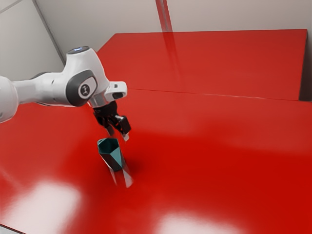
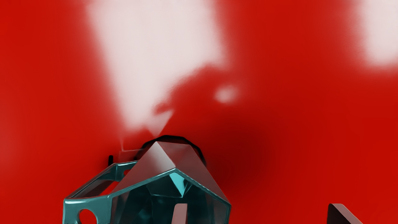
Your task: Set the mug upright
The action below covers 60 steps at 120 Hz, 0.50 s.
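Teal faceted mug (image 1: 115,159) on glossy red table (image 1: 195,146), mouth up toward the gripper (image 1: 118,134), body narrowing toward the base. Looks to be on its base, maybe leaning a bit; hard to say from these angles whether the bottom sits flat. Pale reflection on the tabletop just by the base. Gripper is above the mug, very near the rim, pointing down. Fingers spread, wide gap between them, nothing clamped. Wrist view: one fingertip (image 2: 180,214) overlaps the mug's mouth, the other (image 2: 342,214) is out past the mug's side, over table, well apart from it. So the mug is not between the two fingers in a grip. Handle (image 2: 71,207) sticks out from the mug on the side away from that outer finger; angular, with a round hole in it. Inside of the mug shows dark teal, with one brighter facet below the rim (image 2: 140,183). Dark soft shadow (image 2: 245,149) on the table beside the mug. White arm (image 1: 51,88) comes in from the exterior view's left, black gripper at its end. Bright glare patch (image 1: 44,204) on the table in the exterior view's lower left. Another red surface (image 1: 229,58) beyond the table's far edge, pale wall (image 1: 234,14) behind that.
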Tool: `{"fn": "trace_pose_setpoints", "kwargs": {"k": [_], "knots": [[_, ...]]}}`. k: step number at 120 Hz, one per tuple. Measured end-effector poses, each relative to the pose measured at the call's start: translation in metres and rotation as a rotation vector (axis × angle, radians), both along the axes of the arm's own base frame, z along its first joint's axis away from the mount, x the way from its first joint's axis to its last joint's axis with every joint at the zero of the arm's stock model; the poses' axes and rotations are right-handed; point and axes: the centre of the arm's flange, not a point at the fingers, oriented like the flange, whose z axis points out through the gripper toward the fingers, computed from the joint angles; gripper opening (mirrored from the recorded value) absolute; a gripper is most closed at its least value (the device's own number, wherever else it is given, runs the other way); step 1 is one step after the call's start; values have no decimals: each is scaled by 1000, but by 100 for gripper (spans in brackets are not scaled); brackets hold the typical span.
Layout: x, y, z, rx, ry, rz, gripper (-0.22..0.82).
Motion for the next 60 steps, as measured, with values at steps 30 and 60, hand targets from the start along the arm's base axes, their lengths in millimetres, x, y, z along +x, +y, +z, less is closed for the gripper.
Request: {"fn": "trace_pose_setpoints", "kwargs": {"k": [30, 60], "knots": [[59, 10, 93, 10, -95, 19, 57], [61, 30, 162, 13, -127, 12, 59]]}}
